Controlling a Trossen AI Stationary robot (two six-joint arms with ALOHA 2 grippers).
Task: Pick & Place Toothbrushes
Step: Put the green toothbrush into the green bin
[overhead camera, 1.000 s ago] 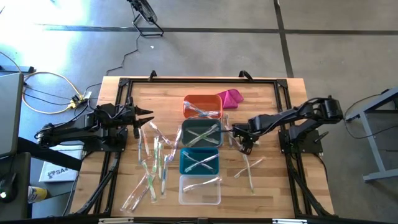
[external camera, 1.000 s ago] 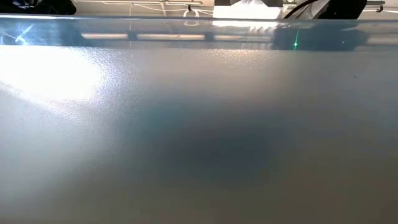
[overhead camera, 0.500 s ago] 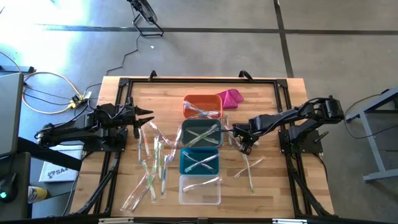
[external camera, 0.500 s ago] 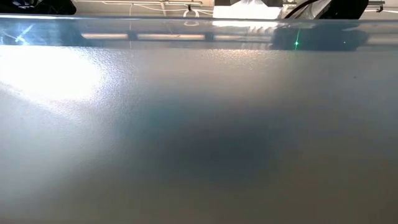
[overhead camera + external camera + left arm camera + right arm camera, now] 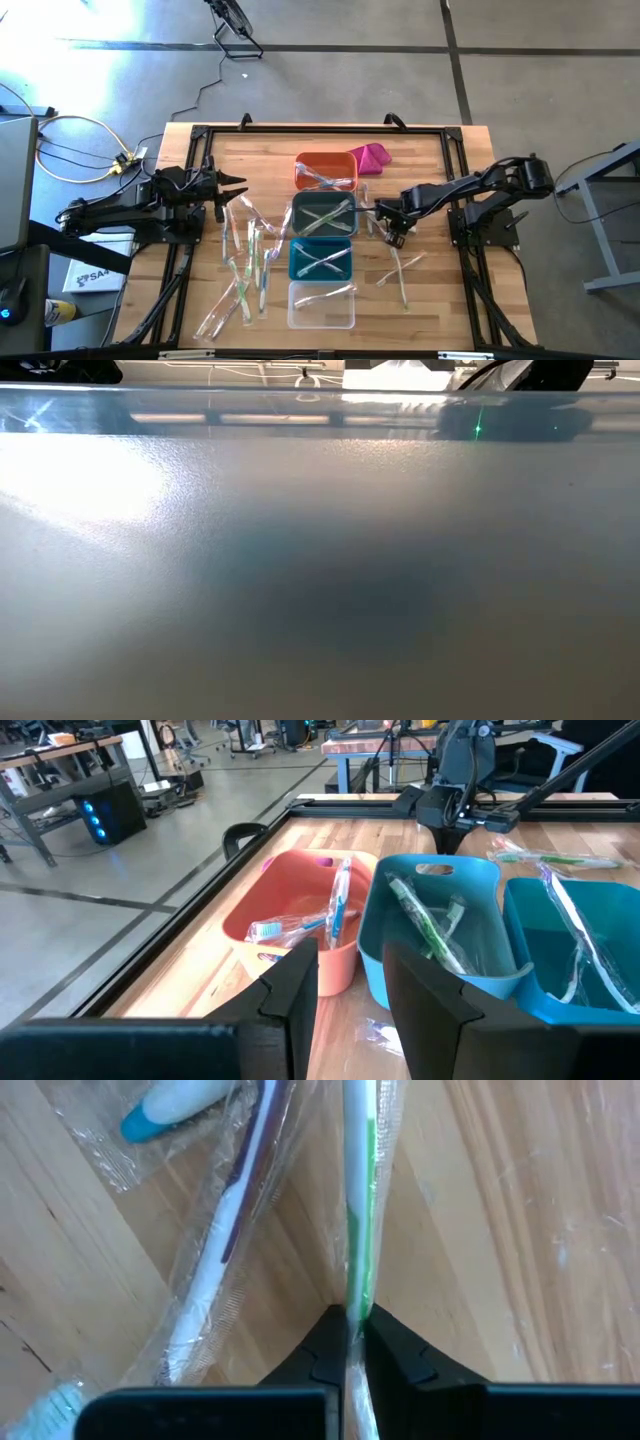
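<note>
My right gripper (image 5: 392,229) points down at the table just right of the grey-blue bin (image 5: 322,215) and is shut on a green-and-white toothbrush (image 5: 357,1220) in a clear wrapper. Beside it lies another wrapped toothbrush (image 5: 218,1250), white and purple. More toothbrushes lie loose on the right (image 5: 400,270), and a pile of them lies on the left (image 5: 246,265). Others lie in the orange bin (image 5: 325,170), the grey-blue bin, the teal bin (image 5: 320,260) and the clear bin (image 5: 320,305). My left gripper (image 5: 236,187) waits open at the table's left side, above the far end of the pile. My right gripper pinches the green toothbrush's thin handle (image 5: 353,1302), wrapper and all, between its two fingers. The fingers come from above, pointing down, and lie across the stick. The toothbrush lies flat on the wood.
The four bins stand in a row down the table's middle. A magenta cloth lump (image 5: 372,157) lies right of the orange bin. A black frame (image 5: 455,160) runs round the table. The low view shows only a blurred grey surface (image 5: 320,580).
My right gripper has shut its fingers on the green toothbrush without shifting from its place. The toothbrush lies where it was.
</note>
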